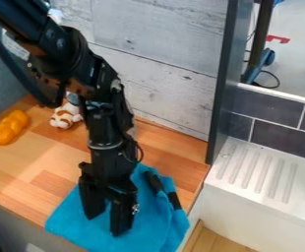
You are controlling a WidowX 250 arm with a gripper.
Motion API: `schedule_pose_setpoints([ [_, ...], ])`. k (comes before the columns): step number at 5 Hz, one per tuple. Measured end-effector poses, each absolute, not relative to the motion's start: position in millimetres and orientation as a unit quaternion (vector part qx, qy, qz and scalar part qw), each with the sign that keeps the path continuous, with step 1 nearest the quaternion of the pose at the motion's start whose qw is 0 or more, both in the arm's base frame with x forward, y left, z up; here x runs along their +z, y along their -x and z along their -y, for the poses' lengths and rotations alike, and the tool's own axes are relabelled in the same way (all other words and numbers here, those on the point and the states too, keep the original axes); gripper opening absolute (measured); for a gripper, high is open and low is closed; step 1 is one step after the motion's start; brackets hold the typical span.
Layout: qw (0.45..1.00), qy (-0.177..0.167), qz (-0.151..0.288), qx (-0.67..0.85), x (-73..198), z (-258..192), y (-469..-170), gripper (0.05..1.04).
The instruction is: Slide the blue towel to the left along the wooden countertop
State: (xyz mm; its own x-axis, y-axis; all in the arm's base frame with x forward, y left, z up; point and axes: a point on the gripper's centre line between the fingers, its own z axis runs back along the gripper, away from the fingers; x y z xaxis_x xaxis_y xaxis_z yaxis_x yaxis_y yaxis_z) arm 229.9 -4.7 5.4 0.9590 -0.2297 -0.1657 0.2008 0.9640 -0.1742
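The black gripper (106,222) hangs over a blue cloth (156,229) at the counter's front, pointing down. Its two fingers stand apart, open, with blue cloth visible between them; whether the tips touch the cloth I cannot tell. Right of the fingers, a dark elongated item (154,182) lies on the cloth, and another dark piece (174,201) shows just beyond a fold. I cannot tell if these two are one object.
An orange lumpy toy (10,127) lies at the left of the wooden counter (45,166). A brown-and-white plush toy (66,116) sits behind the arm near the wall. At right stand a dark upright panel (222,83) and a white ridged sink unit (263,197).
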Motion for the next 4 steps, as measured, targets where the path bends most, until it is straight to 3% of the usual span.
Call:
schedule_pose_setpoints([
  [1, 0.989, 0.071, -0.105, -0.082, 5.9, -15.5, -226.7, 1.008],
  [2, 0.984, 0.062, -0.168, -0.012, 7.7, -49.6, -195.5, 1.008],
  [3, 0.982, 0.068, -0.173, 0.011, 8.5, -66.8, -187.8, 1.007],
  [4, 0.987, 0.061, -0.147, 0.008, 8.4, -78.0, -191.6, 1.007],
])
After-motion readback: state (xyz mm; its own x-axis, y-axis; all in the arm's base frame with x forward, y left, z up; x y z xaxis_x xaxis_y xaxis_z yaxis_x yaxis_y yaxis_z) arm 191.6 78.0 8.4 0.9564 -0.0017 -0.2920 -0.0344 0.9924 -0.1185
